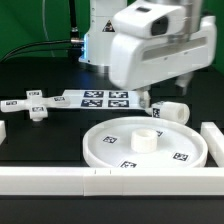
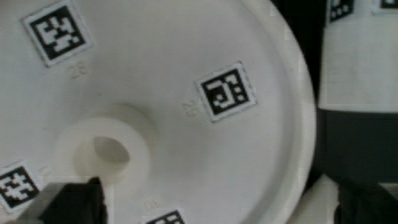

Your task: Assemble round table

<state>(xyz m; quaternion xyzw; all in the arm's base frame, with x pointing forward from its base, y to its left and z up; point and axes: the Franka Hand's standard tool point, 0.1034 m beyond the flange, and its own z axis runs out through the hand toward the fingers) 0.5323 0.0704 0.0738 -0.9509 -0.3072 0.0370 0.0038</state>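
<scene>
The large white rimmed disc (image 1: 112, 146) lies flat at the front of the table with its raised central hub (image 1: 146, 138) facing up. The short cylinder leg (image 1: 172, 110) lies on its side just behind the disc's far rim, towards the exterior view's right. The small flat foot piece (image 1: 36, 107) lies far off on the exterior view's left. My gripper (image 1: 146, 101) hangs over the disc's far rim, beside the leg, open and empty. In the wrist view the disc (image 2: 169, 60) fills the picture, with the hub (image 2: 107, 152) and a dark finger in each lower corner of my gripper (image 2: 214, 216).
The marker board (image 1: 100, 97) lies behind the disc. Long white border bars run along the front (image 1: 60, 180) and the exterior view's right side (image 1: 212, 138). In the wrist view a white tagged part (image 2: 365, 65) shows past the disc's rim.
</scene>
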